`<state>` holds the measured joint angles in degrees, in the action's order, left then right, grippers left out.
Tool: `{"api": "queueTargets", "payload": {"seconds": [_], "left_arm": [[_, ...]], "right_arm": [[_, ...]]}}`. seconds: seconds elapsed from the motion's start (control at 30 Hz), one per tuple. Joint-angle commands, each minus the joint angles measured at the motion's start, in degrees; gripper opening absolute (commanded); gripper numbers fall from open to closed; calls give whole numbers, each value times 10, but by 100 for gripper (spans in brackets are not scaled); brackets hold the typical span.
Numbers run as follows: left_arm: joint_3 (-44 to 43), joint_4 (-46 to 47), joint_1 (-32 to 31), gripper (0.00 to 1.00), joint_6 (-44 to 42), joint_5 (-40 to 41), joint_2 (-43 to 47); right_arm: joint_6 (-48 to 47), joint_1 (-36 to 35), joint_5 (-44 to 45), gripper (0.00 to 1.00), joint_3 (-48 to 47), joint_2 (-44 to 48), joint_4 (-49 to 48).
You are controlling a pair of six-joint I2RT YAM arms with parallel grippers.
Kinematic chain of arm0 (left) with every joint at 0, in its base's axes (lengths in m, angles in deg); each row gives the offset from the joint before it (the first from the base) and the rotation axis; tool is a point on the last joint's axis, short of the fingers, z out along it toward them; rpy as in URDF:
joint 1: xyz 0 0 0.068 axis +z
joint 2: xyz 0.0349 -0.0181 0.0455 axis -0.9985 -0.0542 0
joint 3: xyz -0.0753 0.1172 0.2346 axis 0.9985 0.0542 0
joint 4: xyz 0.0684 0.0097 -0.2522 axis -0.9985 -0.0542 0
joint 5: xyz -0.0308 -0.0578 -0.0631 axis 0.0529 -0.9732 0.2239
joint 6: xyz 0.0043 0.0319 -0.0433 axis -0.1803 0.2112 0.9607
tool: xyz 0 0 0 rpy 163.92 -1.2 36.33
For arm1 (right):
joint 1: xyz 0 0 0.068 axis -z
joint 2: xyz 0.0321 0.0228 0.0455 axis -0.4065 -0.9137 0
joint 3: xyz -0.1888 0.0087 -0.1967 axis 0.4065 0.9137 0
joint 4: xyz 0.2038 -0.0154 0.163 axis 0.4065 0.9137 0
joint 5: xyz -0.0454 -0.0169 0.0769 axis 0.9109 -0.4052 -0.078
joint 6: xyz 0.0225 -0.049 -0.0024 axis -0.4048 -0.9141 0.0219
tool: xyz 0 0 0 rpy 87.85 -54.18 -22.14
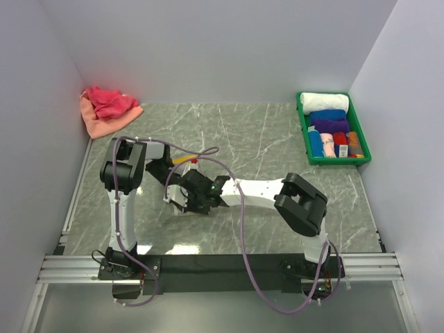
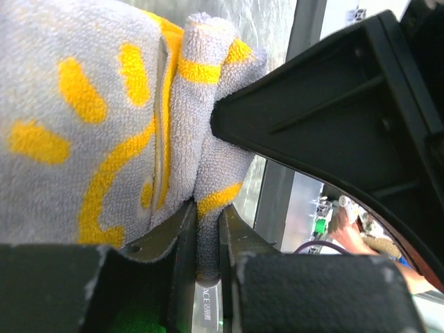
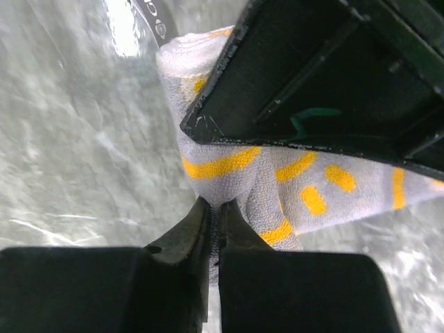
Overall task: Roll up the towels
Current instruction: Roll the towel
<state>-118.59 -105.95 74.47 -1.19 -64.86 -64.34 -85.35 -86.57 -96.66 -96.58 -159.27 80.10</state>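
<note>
A grey terry towel with yellow markings [image 2: 69,104] was held bunched; a crimson pink towel [image 1: 109,101] was heaped on a salmon orange towel [image 1: 94,122].

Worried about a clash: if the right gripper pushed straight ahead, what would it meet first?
The yellow-patterned towel the right gripper pinches; just behind, seemingly touching, a finger of the left gripper.

Both my arms met just left of the frame's centre. The left arm [image 1: 119,208] rose from its base and bent right, while the right arm [image 1: 263,191] reached left across the middle. The left gripper [image 2: 208,232] and right gripper [image 3: 216,218] each pinched a towel [image 2: 69,104] fold, jaws nearly together.
</note>
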Motion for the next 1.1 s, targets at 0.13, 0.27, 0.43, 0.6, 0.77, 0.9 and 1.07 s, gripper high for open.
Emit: {"api": "queueTargets", "payload": {"seconds": [0.13, 0.27, 0.43, 0.6, 0.77, 0.9, 1.07], "left_arm": [[5, 49, 90, 37, -71, -14, 39], [-4, 25, 163, 47, -97, -35, 68], [-14, -1, 244, 51, -129, -54, 118], [95, 46, 305, 50, -166, -29, 244], [246, 170, 296, 54, -184, 37, 422], [340, 269, 215, 58, -190, 106, 589], [462, 414, 54, 65, -144, 167, 731]], "right_arm": [[94, 61, -233, 0, -61, -83, 113], [127, 102, -297, 0, -96, -108, 151], [162, 121, -350, 0, -140, -133, 204], [185, 126, -404, 0, -208, -194, 247], [189, 132, -445, 0, -301, -278, 316], [211, 148, -466, 0, -325, -312, 321], [219, 157, -476, 0, -335, -343, 329]]}}
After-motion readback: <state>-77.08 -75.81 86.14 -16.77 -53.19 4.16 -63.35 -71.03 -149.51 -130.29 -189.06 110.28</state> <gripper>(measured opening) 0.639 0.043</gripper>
